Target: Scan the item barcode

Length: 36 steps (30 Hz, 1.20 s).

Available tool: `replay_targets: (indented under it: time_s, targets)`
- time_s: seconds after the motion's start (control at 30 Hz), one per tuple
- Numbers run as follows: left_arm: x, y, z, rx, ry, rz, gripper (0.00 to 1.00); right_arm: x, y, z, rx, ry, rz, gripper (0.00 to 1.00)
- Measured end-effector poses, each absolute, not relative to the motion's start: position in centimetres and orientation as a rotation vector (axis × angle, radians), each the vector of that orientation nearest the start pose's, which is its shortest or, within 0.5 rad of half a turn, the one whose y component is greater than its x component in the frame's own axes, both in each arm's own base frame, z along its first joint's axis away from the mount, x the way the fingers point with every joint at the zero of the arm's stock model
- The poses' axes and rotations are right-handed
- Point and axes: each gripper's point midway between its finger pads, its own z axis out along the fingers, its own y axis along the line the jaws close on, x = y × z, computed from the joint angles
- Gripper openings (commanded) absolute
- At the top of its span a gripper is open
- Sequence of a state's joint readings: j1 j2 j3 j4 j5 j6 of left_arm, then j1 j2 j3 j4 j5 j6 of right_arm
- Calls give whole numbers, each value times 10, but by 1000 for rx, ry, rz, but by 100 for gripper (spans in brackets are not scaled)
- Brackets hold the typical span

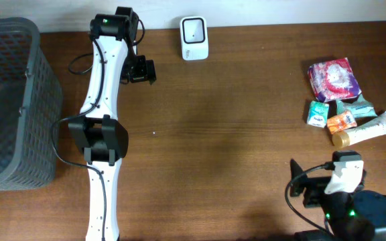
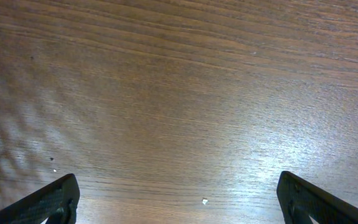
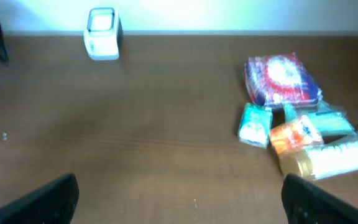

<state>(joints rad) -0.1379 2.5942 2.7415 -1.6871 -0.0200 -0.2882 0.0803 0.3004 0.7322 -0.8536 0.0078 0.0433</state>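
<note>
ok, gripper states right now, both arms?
Left gripper: open, holding nothing.
Right gripper: open, holding nothing.

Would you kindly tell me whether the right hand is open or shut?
Open: the right hand has its fingers far apart in the wrist view, with nothing between them.

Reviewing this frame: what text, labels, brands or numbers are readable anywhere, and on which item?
No text can be read in any view.
Red packet: printed pattern, too blurred.
Teal box: print too small.
Orange packet: print too small.
Tube: print too small.
Scanner: no readable marking.
</note>
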Motion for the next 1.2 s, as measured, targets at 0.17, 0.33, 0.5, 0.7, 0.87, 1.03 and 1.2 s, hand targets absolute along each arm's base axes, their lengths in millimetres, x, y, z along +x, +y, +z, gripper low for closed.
replay_targets:
  time_s: [0.17, 0.33, 0.5, 0.7, 0.87, 1.03, 1.2]
  targets:
    - [482, -64, 100, -234, 3098, 19, 99, 210, 30, 225, -154, 1836, 103, 99]
    - [482, -64, 100, -234, 3099, 20, 99, 225, 35, 206, -178, 1690, 108, 99]
    - [482, -64, 100, -234, 3098, 20, 99, 229, 35, 197, -189, 1654, 96, 99]
    - [482, -64, 100, -234, 3098, 20, 99, 238, 34, 212, -214, 1505, 43, 99]
    - [483, -64, 100, -234, 3098, 20, 99, 244, 28, 193, -197, 1497, 19, 99]
    - [482, -64, 100, -234, 3098, 20, 99, 245, 18, 161, -169, 1628, -4, 99]
    - [482, -64, 100, -234, 3098, 20, 99, 246, 13, 160, -150, 1636, -24, 99]
